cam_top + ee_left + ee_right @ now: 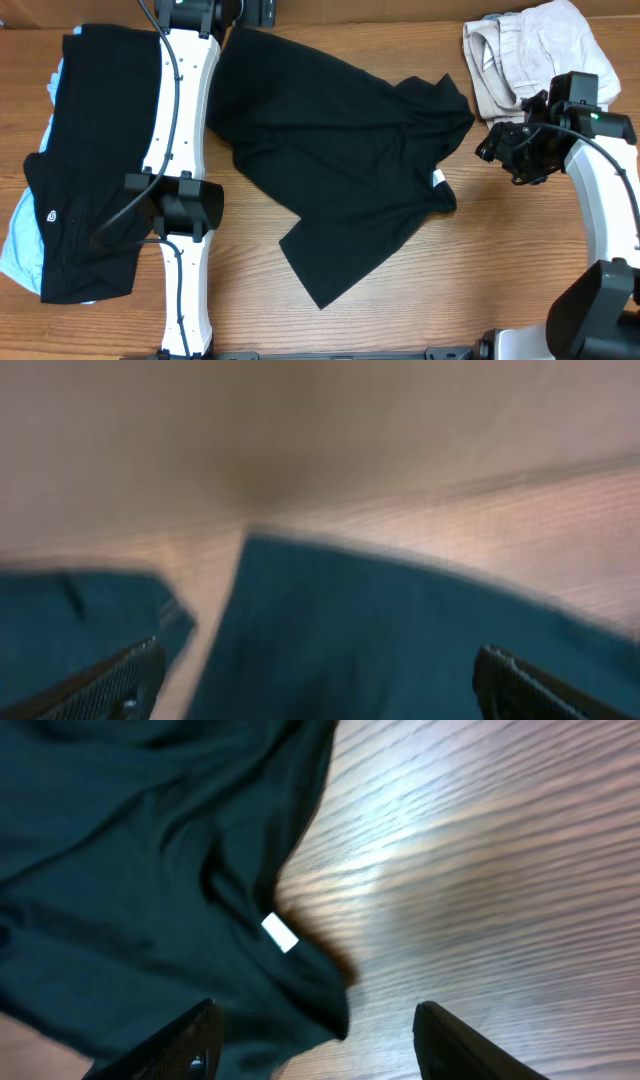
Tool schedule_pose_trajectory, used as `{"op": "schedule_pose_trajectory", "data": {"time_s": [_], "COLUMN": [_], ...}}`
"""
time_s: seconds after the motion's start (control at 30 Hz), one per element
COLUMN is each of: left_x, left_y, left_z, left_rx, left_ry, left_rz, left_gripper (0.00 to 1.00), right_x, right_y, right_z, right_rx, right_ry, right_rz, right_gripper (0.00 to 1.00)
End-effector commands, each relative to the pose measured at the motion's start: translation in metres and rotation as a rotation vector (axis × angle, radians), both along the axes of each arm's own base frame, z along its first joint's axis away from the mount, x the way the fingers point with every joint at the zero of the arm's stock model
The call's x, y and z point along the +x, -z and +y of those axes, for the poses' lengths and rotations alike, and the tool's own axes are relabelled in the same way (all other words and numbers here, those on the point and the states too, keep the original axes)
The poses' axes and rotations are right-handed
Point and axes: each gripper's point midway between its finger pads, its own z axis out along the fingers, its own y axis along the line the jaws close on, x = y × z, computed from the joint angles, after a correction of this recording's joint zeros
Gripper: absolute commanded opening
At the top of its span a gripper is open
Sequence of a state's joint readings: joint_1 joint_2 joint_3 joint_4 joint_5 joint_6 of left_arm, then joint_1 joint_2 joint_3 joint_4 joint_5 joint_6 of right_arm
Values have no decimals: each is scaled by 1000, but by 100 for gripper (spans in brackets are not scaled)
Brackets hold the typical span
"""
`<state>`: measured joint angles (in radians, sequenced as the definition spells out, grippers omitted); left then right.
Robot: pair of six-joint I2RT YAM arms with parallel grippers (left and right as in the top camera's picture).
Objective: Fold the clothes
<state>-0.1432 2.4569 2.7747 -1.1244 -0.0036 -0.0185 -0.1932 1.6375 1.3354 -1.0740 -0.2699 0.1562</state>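
A crumpled black T-shirt lies spread across the middle of the table, its white tag near its right edge. More black clothes lie at the left on a pale blue garment. Beige trousers sit bunched at the back right. My left gripper is at the table's far edge by the shirt's back corner, jaws wide open over dark cloth; that view is blurred. My right gripper hovers open just right of the shirt, whose edge lies below its left finger.
The left arm stretches from the front edge to the back, between the left pile and the middle shirt. Bare wooden table shows at the front right, under the right arm.
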Motion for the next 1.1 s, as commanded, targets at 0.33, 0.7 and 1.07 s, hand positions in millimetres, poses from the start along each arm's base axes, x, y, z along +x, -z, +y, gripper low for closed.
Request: {"op": "schedule_pose_trajectory", "data": {"time_s": [0.33, 0.7, 1.07], "left_x": [-126, -128, -127], "left_y": [-65, -34, 6], "left_z": [19, 29, 28], "left_rx": [-5, 56, 72], "left_ry": [-56, -88, -83], "left_rz": [203, 306, 424], "left_gripper": [100, 100, 100], "right_x": [-64, -88, -83], "right_y": [55, 108, 118], "right_z": [113, 134, 107], "right_rx": [-12, -11, -77], "right_ry": [-141, -150, -38], "right_rz": [217, 212, 203], "right_gripper": [64, 63, 4]}}
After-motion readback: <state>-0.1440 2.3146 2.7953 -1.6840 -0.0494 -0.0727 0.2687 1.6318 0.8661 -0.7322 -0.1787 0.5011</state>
